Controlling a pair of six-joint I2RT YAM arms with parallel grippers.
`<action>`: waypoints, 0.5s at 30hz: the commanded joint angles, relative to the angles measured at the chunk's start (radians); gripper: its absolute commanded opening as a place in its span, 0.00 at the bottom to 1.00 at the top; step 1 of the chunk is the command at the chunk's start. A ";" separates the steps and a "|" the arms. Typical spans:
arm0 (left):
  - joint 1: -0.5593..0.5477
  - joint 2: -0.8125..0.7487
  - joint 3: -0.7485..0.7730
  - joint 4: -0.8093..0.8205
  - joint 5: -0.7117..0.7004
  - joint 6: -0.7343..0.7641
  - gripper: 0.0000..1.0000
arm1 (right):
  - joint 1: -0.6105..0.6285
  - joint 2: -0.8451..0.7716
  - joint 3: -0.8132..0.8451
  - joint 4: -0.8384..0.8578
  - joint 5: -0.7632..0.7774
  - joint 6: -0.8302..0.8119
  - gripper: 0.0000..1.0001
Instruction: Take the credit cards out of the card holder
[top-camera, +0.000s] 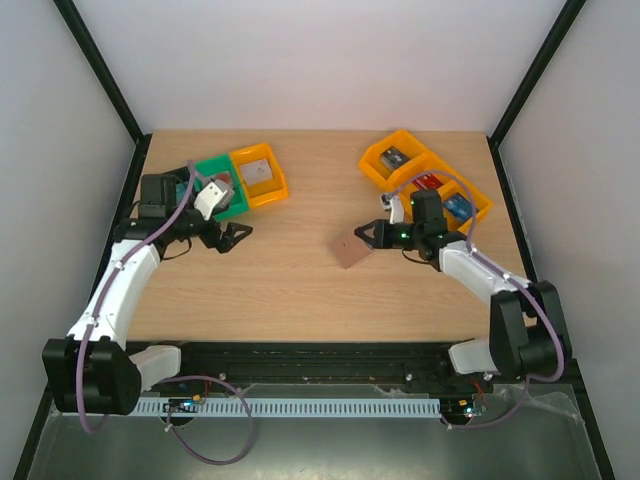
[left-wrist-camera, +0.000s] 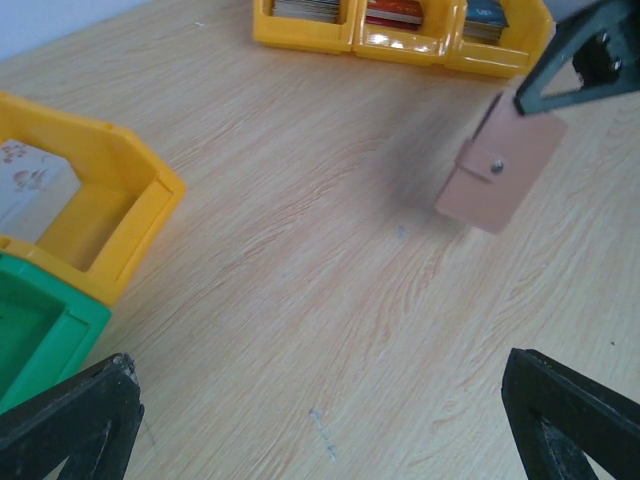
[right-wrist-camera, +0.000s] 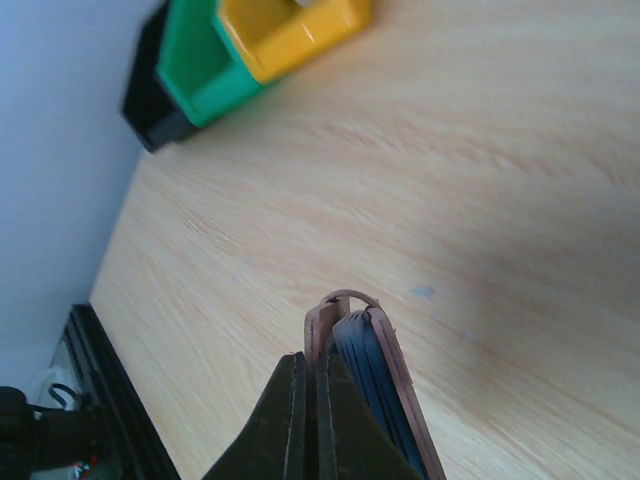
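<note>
The tan-brown card holder (top-camera: 350, 250) is folded, its snap tab closed, and hangs a little above the table's middle. My right gripper (top-camera: 368, 236) is shut on its right edge. In the right wrist view the fingers (right-wrist-camera: 290, 420) pinch one tan flap of the holder (right-wrist-camera: 322, 325). Dark blue layers (right-wrist-camera: 362, 365) show edge-on inside it, and I cannot tell credit cards apart there. The left wrist view shows the holder (left-wrist-camera: 497, 175) at the upper right. My left gripper (top-camera: 232, 238) is open and empty, well above the table's left side, its jaws wide apart (left-wrist-camera: 320, 430).
An orange bin (top-camera: 258, 176) holding a whitish flat piece with reddish marks (left-wrist-camera: 25, 180), a green bin (top-camera: 222, 190) and a black bin (top-camera: 160, 190) stand at the back left. A row of orange bins (top-camera: 400, 158) holding small items stands at the back right.
</note>
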 joint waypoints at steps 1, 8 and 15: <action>-0.022 0.019 -0.001 -0.048 0.073 0.026 0.99 | 0.018 -0.093 0.029 0.141 -0.043 0.080 0.02; -0.140 0.068 0.043 -0.072 0.090 0.043 0.99 | 0.056 -0.168 0.143 0.200 -0.078 0.124 0.02; -0.158 0.149 0.184 -0.079 0.226 -0.031 0.99 | 0.092 -0.215 0.218 0.448 -0.090 0.320 0.02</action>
